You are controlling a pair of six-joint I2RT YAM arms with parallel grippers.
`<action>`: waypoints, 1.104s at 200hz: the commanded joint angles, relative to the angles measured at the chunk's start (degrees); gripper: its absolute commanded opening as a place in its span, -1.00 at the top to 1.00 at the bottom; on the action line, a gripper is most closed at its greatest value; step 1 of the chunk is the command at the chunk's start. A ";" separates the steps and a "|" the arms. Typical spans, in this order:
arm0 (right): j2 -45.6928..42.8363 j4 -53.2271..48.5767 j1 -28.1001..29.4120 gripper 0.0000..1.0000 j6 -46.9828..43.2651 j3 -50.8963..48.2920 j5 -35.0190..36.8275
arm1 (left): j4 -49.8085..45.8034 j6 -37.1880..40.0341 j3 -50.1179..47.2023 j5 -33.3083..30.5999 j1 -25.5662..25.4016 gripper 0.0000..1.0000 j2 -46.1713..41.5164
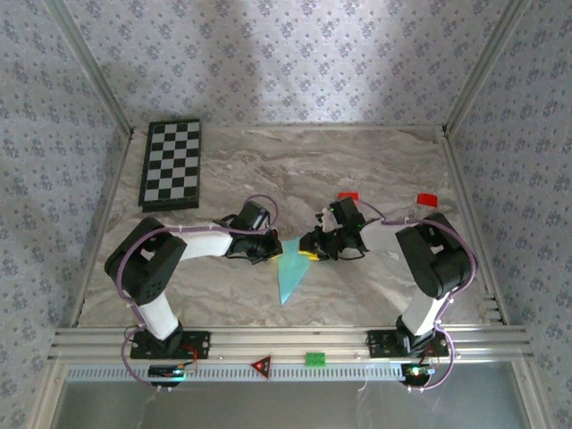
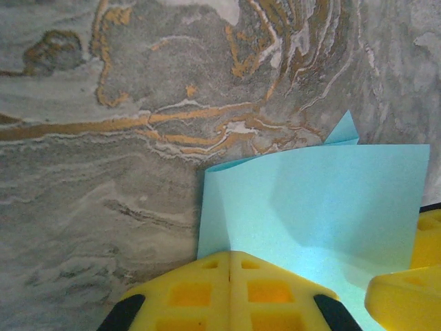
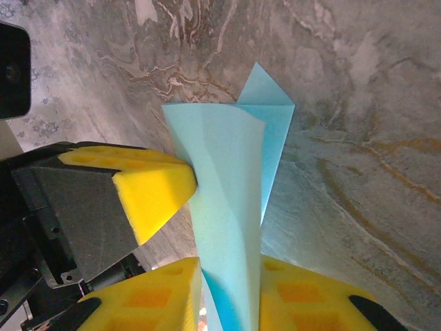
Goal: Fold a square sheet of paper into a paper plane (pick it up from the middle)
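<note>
The paper plane (image 1: 289,273) is light cyan-blue and loosely folded, standing on edge between the two grippers, its point towards the near edge of the table. My left gripper (image 1: 268,248) is shut on its edge; in the left wrist view the yellow jaws (image 2: 229,254) meet with the sheet (image 2: 317,207) running out from their seam. My right gripper (image 1: 315,246) straddles the fold. In the right wrist view its fingers (image 3: 231,265) stand a narrow gap apart with the bulging paper (image 3: 231,186) between them. The left gripper's yellow finger (image 3: 155,186) touches the paper's side.
A chessboard (image 1: 172,164) lies at the far left of the marble table (image 1: 375,161). Two small red blocks (image 1: 348,196) (image 1: 427,199) sit behind the right arm. On the near rail are a green block (image 1: 315,359) and a red triangle (image 1: 261,365).
</note>
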 commanded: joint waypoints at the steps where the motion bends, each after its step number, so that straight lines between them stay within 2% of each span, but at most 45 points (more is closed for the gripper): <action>1: 0.51 -1.97 -0.10 0.55 -1.74 1.32 -0.10 | -3.49 0.92 0.29 0.25 -0.62 1.00 1.50; 58: 0.19 -2.32 -0.40 0.79 -1.92 0.92 -0.74 | -3.24 1.36 0.32 0.58 -0.76 0.98 -0.37; 104: -3.27 -2.44 -0.44 0.95 -0.45 -0.27 1.54 | -3.04 2.88 -0.42 -1.49 -1.18 0.79 -6.66; 144: -7.08 1.11 -0.43 1.00 6.52 -3.58 6.81 | -1.20 4.67 -3.95 -5.74 -2.12 0.60 -15.31; 171: -9.48 6.34 -0.41 1.00 13.38 -7.09 11.11 | -0.42 6.05 -6.62 -8.50 -3.78 0.59 -19.97; 188: -11.31 10.10 -0.28 1.00 18.74 -10.01 14.64 | 0.66 7.93 -8.44 -12.84 -6.97 0.58 -22.71; 198: -12.43 11.37 -0.08 1.00 20.96 -11.33 16.34 | 0.89 10.08 -9.38 -17.97 -10.15 0.54 -24.40; 221: -15.58 8.35 0.72 1.00 21.96 -11.92 20.63 | -1.36 14.57 -9.22 -26.06 -16.30 0.44 -25.94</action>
